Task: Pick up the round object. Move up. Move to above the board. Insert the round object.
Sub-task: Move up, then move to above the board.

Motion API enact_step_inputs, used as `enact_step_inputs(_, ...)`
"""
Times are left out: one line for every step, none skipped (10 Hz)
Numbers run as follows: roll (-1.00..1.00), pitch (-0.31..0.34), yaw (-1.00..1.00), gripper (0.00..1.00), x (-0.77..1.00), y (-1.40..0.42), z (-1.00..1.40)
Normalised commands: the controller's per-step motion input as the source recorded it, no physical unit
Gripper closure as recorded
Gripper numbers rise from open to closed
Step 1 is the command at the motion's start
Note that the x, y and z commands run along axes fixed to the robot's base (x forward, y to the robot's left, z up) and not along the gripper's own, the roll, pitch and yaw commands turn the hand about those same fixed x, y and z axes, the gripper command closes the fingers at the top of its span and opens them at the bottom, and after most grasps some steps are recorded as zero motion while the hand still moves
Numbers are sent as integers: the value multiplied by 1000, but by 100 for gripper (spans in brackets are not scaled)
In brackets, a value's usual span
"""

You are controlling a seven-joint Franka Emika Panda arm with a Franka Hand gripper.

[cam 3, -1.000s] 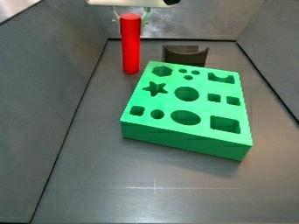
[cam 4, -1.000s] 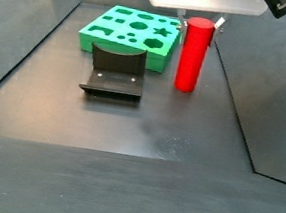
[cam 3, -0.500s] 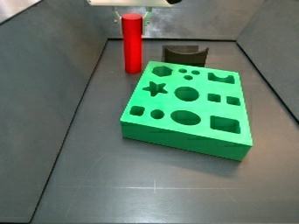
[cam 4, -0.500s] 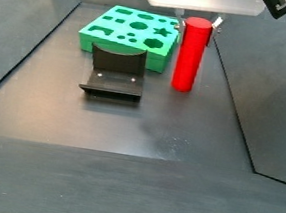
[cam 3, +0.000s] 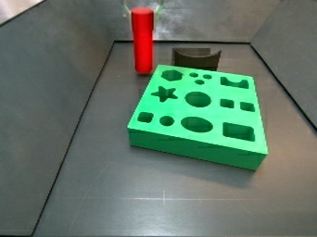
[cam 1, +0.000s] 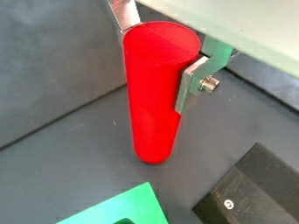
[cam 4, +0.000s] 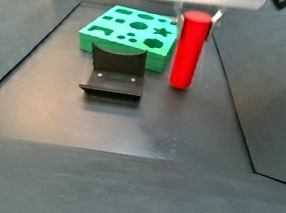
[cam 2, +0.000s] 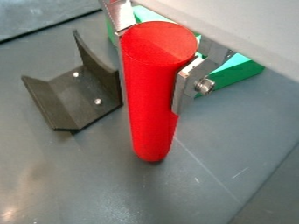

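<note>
The round object, a tall bright red cylinder peg, stands upright at the back of the floor, beside the board's far corner. It fills both wrist views and shows in a side view. My gripper is shut on the peg's upper end, one silver finger on each side, and its body sits at the frame's upper edge. The peg's lower end hangs just over the floor. The board, a thick green slab with dark cut-out holes, lies flat beside the peg.
The dark fixture stands on the floor beside the peg and the board. A corner of the board shows in both wrist views. Sloped grey walls bound the floor.
The gripper has risen a little with the red peg in it; the peg's lower end sits slightly higher in both side views. The board and the fixture have not moved.
</note>
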Motion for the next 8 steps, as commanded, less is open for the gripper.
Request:
enact_step_inputs(-20,14,-6,100,-55,-25,550)
enact_step_inputs(-33,19,0,100,-34,-17,386)
enact_step_inputs(-41,23,2,100,-24,-15,272)
enact_step_inputs(287,-176,-205,100,46,-58,1000)
enact_step_inputs(283,-166,-203,100,47,-58,1000)
enact_step_inputs(257,-95,-156,100,30,-52,1000)
enact_step_inputs(199,-36,-91,100,28,-48,1000)
enact_step_inputs(160,7,-56,100,29,-47,1000)
